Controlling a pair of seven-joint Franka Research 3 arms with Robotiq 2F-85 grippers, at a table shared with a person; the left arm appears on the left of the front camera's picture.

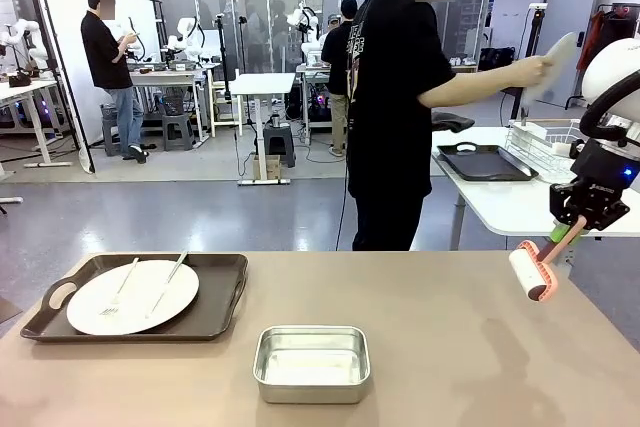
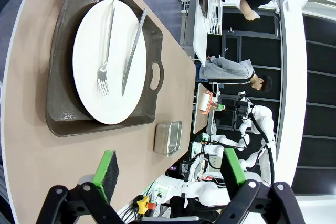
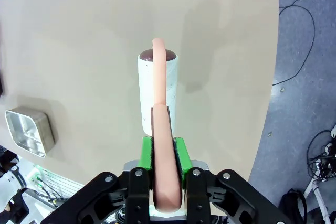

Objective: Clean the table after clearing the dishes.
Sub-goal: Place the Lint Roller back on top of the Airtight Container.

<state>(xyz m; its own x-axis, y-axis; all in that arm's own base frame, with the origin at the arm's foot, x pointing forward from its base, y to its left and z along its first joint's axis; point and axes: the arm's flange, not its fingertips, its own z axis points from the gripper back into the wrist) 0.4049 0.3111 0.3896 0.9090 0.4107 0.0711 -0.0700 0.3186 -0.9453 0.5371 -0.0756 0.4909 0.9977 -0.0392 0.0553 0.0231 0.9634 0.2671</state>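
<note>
On the tan table (image 1: 450, 347), at its left end, a dark tray (image 1: 215, 312) carries a white plate (image 1: 132, 297) with a fork (image 1: 120, 287) and a knife (image 1: 168, 282) lying on it. My right gripper (image 1: 575, 227) hangs over the table's right end, shut on the pink handle of a white lint roller (image 1: 530, 272). In the right wrist view that gripper (image 3: 163, 148) holds the roller (image 3: 157, 87) well above the bare table (image 3: 79, 35). My left gripper (image 2: 169, 170) is open and empty, above the table (image 2: 31, 145) beside the tray (image 2: 63, 77) and plate (image 2: 118, 108).
A small steel pan (image 1: 312, 362) sits at the front middle. Across the table a person faces away, holding a white plate (image 1: 558, 55) over a wire rack (image 1: 545, 142) on a white side table, where another dark tray (image 1: 485, 162) lies.
</note>
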